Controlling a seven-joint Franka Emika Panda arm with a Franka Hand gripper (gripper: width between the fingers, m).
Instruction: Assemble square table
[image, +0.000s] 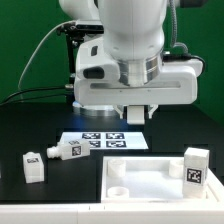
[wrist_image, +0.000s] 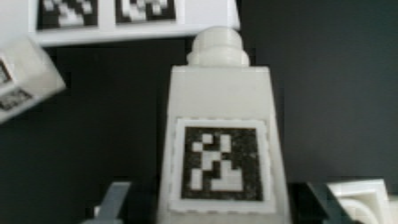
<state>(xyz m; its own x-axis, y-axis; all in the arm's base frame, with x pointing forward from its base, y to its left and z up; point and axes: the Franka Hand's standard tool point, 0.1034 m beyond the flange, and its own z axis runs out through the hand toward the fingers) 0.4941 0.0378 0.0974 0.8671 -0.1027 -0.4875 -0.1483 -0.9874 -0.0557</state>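
the pincer (wrist_image: 222, 205) pinched 1 white block leg (wrist_image: 217, 130), held above the black counter (image: 30, 135). the leg bore a black-and-white tag and a round peg end. the white square slab (image: 150, 183), with a raised rim and round corner sockets, lay at the exterior view's lower right.

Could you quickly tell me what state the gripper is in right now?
Gripper: a white leg is clamped between its fingers.
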